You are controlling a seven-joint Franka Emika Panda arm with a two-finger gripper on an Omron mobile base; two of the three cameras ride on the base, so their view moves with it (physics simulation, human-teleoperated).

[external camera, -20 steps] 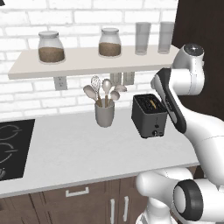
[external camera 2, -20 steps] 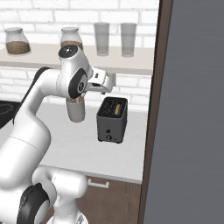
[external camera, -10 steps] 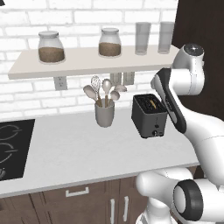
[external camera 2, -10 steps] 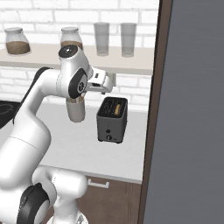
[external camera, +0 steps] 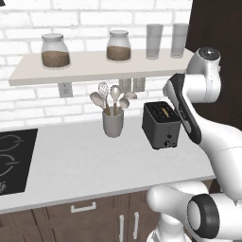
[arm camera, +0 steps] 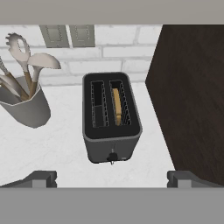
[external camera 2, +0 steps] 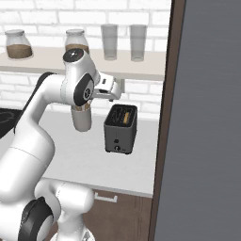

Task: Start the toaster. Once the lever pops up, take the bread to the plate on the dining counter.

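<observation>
Starting at the left, the utensil cup (arm camera: 24, 107) stands just beside the toaster (arm camera: 111, 118) on the white table (arm camera: 61, 148), its spoons leaning outward. If the arm swings in low from that side, a link or finger could catch a handle and tip the cup.

The toaster sits in the middle, near the back wall, with the bread (arm camera: 116, 106) down in its right-hand slot and the other slot bare. The small lever (arm camera: 112, 157) is low on the narrow front face. It is a tiny target: a finger that comes down off-centre would likely slide past it, or shove the light toaster backwards rather than press the lever. Pushing too far could also jam the fingers against the table.

To the right, a dark cabinet side (arm camera: 188, 96) stands close to the toaster, leaving little room; a wide hand turning there might strike it.

The end effector (arm camera: 111, 178) hangs above and in front of the toaster, fingers spread fully apart, gripping nothing and touching nothing.
</observation>
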